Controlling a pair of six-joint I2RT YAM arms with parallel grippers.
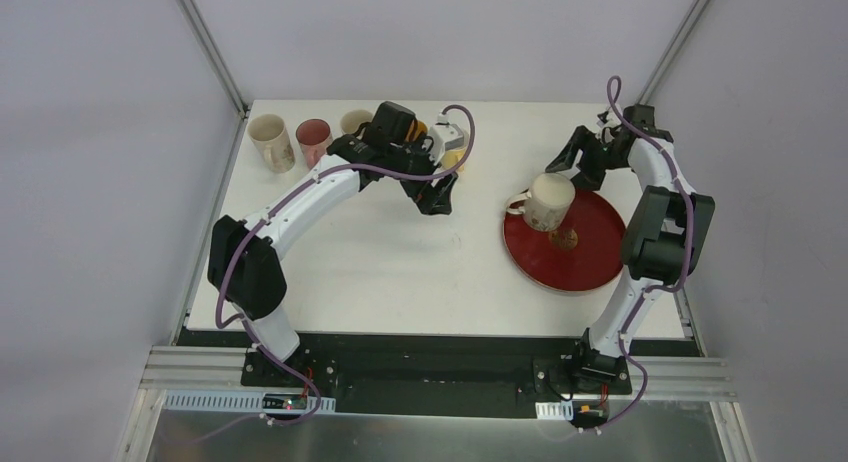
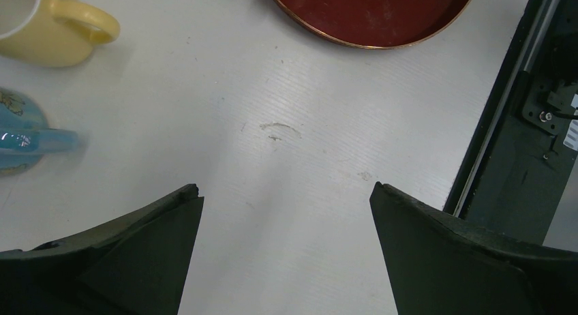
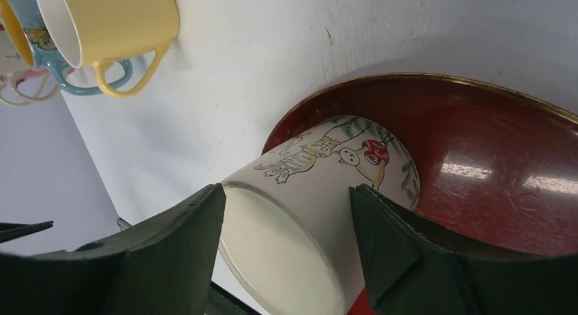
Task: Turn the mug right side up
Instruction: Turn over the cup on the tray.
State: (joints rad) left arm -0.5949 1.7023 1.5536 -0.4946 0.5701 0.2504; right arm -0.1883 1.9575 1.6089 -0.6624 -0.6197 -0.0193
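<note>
The mug [image 1: 548, 202] is cream with cat drawings. It is base-up and tilted over the red tray [image 1: 592, 257], with its handle to the left. My right gripper [image 1: 572, 170] comes at it from behind. In the right wrist view the gripper [image 3: 286, 191] has its fingers against both sides of the mug [image 3: 320, 192] near its flat base, and the mug's mouth points toward the tray [image 3: 491, 144]. My left gripper [image 1: 436, 197] hangs over bare table at centre. It is wide open and empty in the left wrist view [image 2: 284, 187].
A cream mug [image 1: 272, 140], a pink mug [image 1: 313, 135] and a beige mug [image 1: 355, 120] stand upright at the back left. A yellow mug [image 1: 455, 158] and a blue mug [image 2: 20, 134] sit by the left wrist. The table's right edge runs beside the tray.
</note>
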